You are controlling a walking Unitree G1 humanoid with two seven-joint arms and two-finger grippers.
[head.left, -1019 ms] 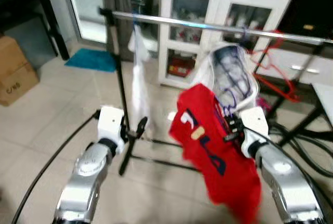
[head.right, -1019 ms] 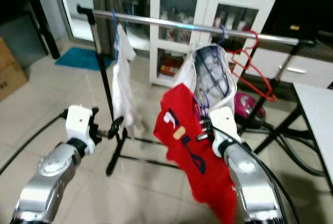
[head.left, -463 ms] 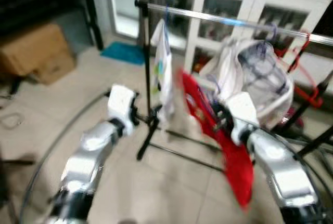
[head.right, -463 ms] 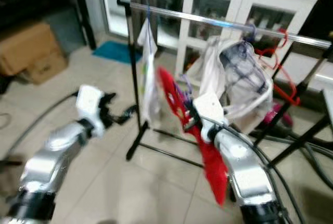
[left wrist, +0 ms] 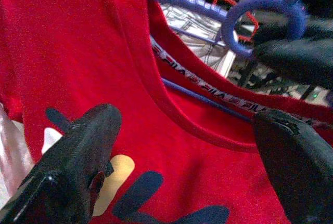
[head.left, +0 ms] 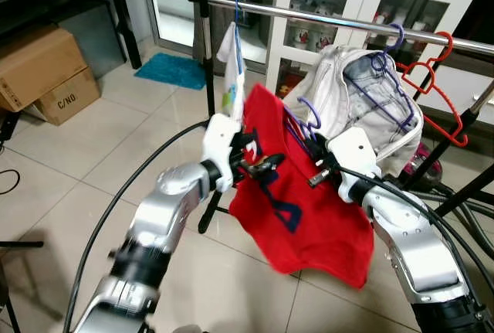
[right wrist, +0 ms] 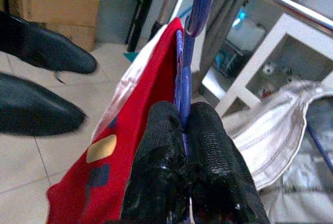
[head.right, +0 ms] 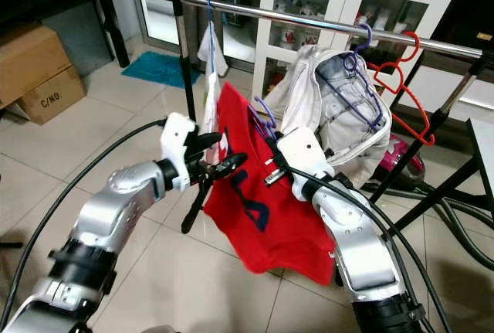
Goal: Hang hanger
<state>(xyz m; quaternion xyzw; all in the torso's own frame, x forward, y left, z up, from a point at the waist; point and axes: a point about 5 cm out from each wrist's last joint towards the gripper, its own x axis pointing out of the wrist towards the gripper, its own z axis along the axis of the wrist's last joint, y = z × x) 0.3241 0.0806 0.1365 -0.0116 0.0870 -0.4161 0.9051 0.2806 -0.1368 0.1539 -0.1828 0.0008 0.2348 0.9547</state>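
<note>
Purple hanger [right wrist: 183,73] with a red shirt [head.left: 309,209] is pinched tight in the right pincer [right wrist: 182,130]. Left pincer [left wrist: 182,146] gapes wide before the shirt. A white jacket [head.left: 370,101] crowds the rail [head.left: 324,21] behind.

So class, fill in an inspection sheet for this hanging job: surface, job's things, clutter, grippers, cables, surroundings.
Surface: pale tiled floor.
Job's things: red T-shirt on purple plastic hanger, below the silver clothes rail.
Clutter: white jacket, white cloth and empty red hanger on the rail.
Grippers: right gripper shut on the hanger; left gripper open at the shirt front.
Cables: black cables trail from the arms.
Surroundings: white glass-door cabinet, cardboard boxes, blue mat.
</note>
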